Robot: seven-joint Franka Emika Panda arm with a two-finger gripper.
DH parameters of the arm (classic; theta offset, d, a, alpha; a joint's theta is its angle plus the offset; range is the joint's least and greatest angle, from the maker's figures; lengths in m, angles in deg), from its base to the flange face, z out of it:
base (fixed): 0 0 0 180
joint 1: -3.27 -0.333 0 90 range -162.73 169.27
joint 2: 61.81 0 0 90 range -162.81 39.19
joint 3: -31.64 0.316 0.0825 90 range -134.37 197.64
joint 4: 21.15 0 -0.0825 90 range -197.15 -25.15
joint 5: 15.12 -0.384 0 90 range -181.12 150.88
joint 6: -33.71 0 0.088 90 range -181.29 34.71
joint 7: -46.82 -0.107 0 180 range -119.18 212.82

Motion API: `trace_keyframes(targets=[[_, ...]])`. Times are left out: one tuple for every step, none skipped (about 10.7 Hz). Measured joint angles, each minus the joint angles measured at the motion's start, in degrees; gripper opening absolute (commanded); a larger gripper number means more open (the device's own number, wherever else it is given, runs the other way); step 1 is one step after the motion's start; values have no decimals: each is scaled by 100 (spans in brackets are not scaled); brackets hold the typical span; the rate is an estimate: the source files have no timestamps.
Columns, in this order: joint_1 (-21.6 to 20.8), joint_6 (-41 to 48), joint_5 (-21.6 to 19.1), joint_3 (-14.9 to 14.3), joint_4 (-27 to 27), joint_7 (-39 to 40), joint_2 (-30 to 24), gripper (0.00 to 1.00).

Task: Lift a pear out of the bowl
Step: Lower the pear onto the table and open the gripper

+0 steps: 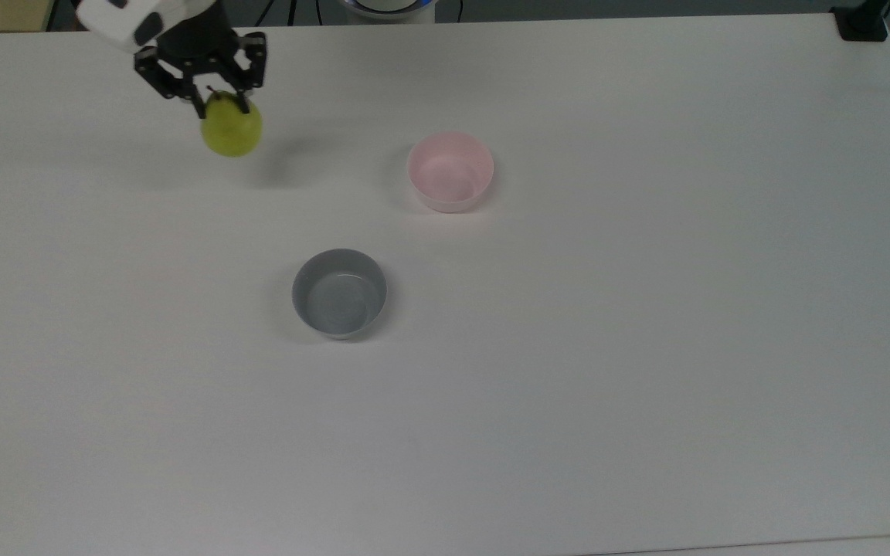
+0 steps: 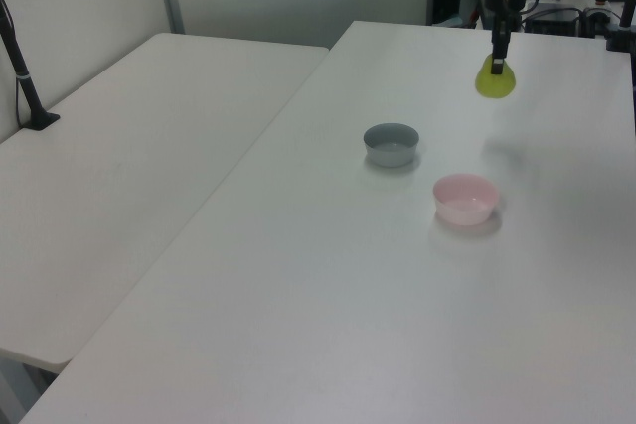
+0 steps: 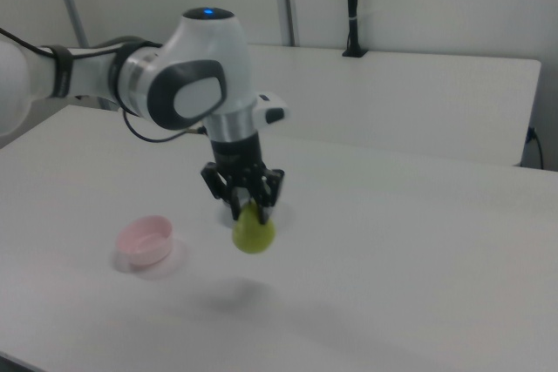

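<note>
Top view, left to right: the gripper (image 1: 222, 103), at the top view's upper left, has its jaws clenched on the narrow top of the pear (image 1: 232, 132), which hangs clear above the table (image 1: 646, 347) with its shadow cast to the top view's right. The grey bowl (image 1: 339, 293) stands nearer the middle. The bowl (image 1: 450, 171), pink, stands apart from the pear, farther to the top view's right, with nothing in it.

A white table (image 1: 646, 347) carries two bowls, set apart: a pink bowl (image 1: 450, 171) and a grey bowl (image 1: 339, 293). A second table (image 2: 119, 176) adjoins it.
</note>
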Motion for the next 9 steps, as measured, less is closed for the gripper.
trace_keyframes(targets=[[127, -201, 0, -107, -33, 147, 104, 0], [205, -430, 0, -209, -73, 237, 240, 0], [263, -652, 1, -284, -106, 278, 407, 0], [304, -858, 2, -329, -119, 296, 593, 0], [351, -1004, 26, -344, -122, 314, 780, 0], [385, -1143, 36, -346, -123, 315, 936, 0], [409, -1325, 37, -346, -124, 315, 1075, 0], [415, -1440, 36, -346, -115, 315, 1171, 0], [411, -1446, 36, -345, -92, 315, 1187, 0]])
